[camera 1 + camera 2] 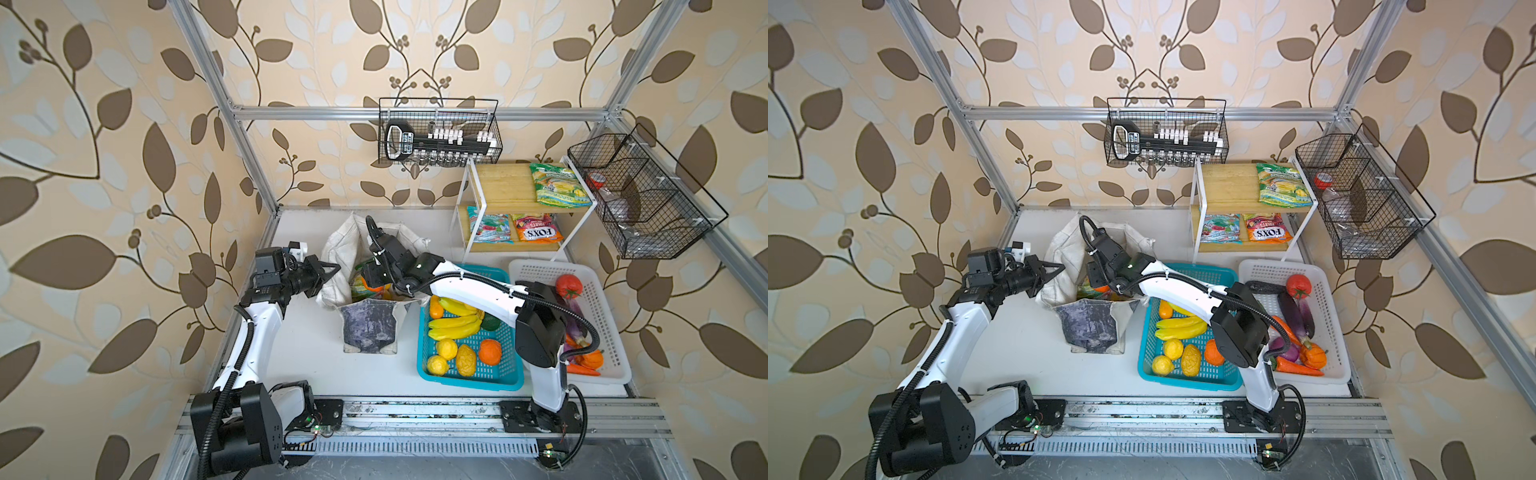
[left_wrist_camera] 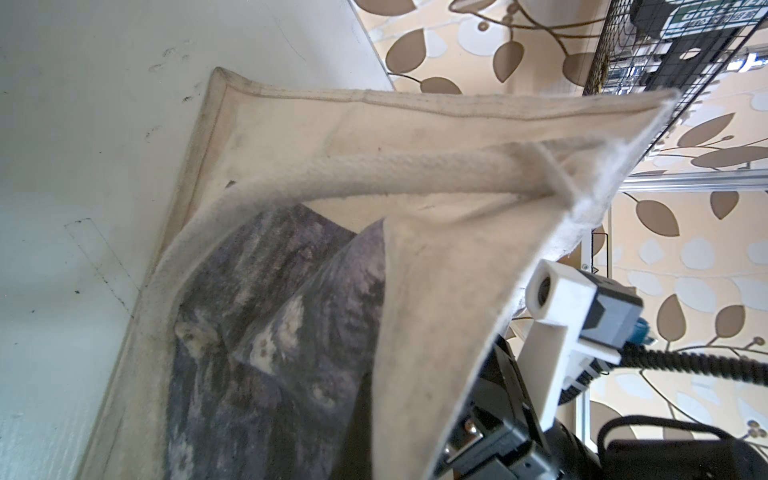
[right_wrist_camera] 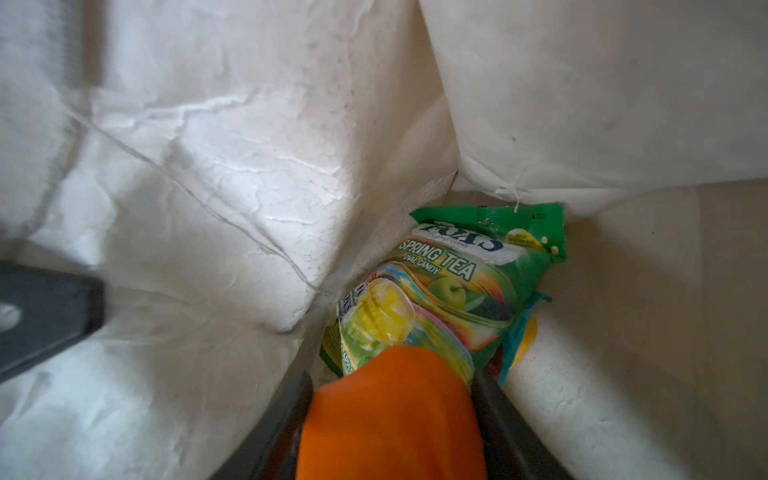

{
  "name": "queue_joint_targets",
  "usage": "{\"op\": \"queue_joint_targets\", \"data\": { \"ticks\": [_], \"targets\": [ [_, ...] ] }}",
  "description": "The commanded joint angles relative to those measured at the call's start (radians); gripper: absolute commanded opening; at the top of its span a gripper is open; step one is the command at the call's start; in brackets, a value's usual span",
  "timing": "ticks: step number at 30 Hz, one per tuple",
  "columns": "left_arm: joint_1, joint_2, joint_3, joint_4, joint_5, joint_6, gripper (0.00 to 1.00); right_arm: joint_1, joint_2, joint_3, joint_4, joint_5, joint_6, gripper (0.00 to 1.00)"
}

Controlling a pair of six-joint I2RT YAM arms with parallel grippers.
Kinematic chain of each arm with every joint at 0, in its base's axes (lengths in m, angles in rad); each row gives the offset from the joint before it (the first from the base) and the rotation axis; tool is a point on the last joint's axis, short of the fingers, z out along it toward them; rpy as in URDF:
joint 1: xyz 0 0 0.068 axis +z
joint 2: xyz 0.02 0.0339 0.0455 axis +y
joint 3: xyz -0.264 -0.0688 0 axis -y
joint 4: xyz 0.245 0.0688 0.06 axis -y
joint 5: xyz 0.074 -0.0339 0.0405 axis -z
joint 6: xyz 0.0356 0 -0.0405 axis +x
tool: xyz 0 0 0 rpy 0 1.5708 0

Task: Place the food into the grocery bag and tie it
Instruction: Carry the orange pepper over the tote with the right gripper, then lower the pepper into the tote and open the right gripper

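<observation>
The bench [image 1: 307,365] carries the grocery bag [image 1: 368,328] upright at mid-width, nearer the rear edge than the front edge, with its mouth open upward. The blue basket [image 1: 469,384] sits just beside the bag on its right and reaches toward the front edge. The white basket [image 1: 602,376] lies along the right edge. A shelf rack [image 1: 505,183] occupies the rear right corner, with sweet packets on both levels.

The right arm [image 1: 469,286] crosses above the rear part of the blue basket, over the bananas [image 1: 453,326], and hides part of the white basket's contents in both top views.

The right gripper [image 3: 392,380] is inside the bag mouth, fingers clamped on an orange fruit [image 3: 390,428]. Deeper in the bag, beyond the fruit, a green sweet packet [image 3: 457,282] lies in the bottom fold. The fabric walls close in on both sides.

The left gripper [image 1: 332,269] is at the bag's left rim, fingers spread open and not pinching the rim fabric. The white loop handle [image 2: 374,174] runs along that rim.

Bare bench extends from the bag to the left edge and from the bag to the front edge. Only a narrow strip remains behind the bag at the rear edge.
</observation>
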Motion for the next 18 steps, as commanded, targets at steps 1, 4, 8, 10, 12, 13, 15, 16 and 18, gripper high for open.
{"op": "queue_joint_targets", "data": {
  "ticks": [1,4,8,10,12,13,15,16,18],
  "targets": [
    [0.000,0.003,0.002,0.025,0.041,-0.003,0.00,0.003,0.030,-0.029,0.017,-0.025,-0.008,0.57],
    [0.006,0.000,0.002,0.025,0.035,-0.003,0.00,0.002,0.032,-0.049,0.018,-0.028,-0.010,0.58],
    [0.009,0.002,0.002,0.022,0.033,0.001,0.00,-0.003,0.038,-0.060,0.019,-0.027,-0.013,0.64],
    [0.008,0.000,0.002,0.021,0.030,0.001,0.00,-0.006,0.035,-0.059,0.012,-0.014,-0.012,0.68],
    [0.009,0.002,0.002,0.017,0.029,0.004,0.00,-0.004,0.016,-0.070,0.027,0.017,-0.014,0.71],
    [0.008,0.002,0.002,0.018,0.029,0.002,0.00,-0.003,0.006,-0.072,0.030,0.017,-0.018,0.73],
    [0.009,0.002,0.003,0.020,0.030,0.001,0.00,-0.005,-0.007,-0.074,0.036,0.010,-0.019,0.73],
    [0.009,0.002,0.003,0.019,0.029,0.002,0.00,-0.005,-0.013,-0.075,0.036,0.008,-0.019,0.73],
    [0.009,0.003,0.004,0.015,0.026,0.003,0.00,-0.006,-0.015,-0.085,0.047,0.007,-0.019,0.74]
  ]
}}
